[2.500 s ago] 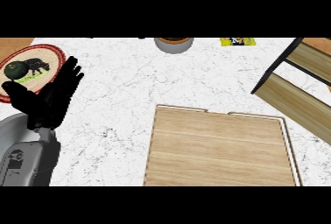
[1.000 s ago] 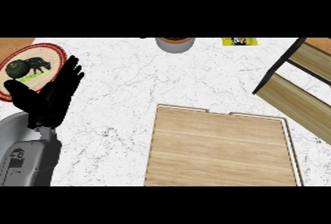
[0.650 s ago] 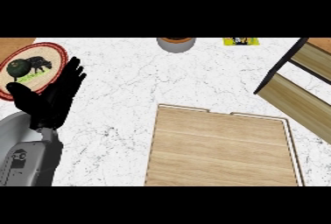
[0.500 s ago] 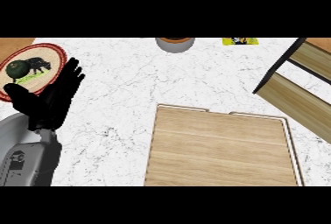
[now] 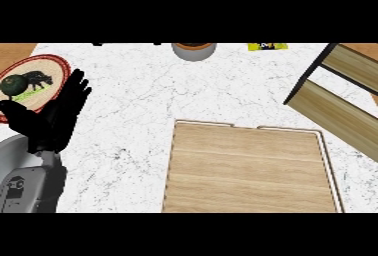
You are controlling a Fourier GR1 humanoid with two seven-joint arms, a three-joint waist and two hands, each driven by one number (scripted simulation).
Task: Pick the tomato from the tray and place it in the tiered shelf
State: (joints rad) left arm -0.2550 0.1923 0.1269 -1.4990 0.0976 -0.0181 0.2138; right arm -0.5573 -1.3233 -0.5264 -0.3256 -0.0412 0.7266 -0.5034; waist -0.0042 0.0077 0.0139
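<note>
A white marbled bench filled the view, with bare wood showing at its far left corner. Only one robot hand was in sight, the left one, black, rising from a grey forearm at the lower left edge. Its fingers were straight and spread, pointing away from the robot, and they held nothing (the thumb stuck out to the left, towards the plate).

Just beyond and to the left of the robot hand lay a round red-rimmed plate, its near edge partly covered by the thumb and fingers; whether the hand actually touched it could not be told. On the plate sat a dark green round thing, with a dark animal figure beside it.

To the right of the robot hand, well apart from it, a light wooden tray with a low raised rim lay flat on the bench, and its surface was bare. The tomato was the dark green round thing on the red-rimmed plate.

Further right and farther away stood the tiered shelf, wooden boards in a dark frame, cut by the right edge. At the far edge of the bench stood a grey pot, and to its right a small yellow thing.
</note>
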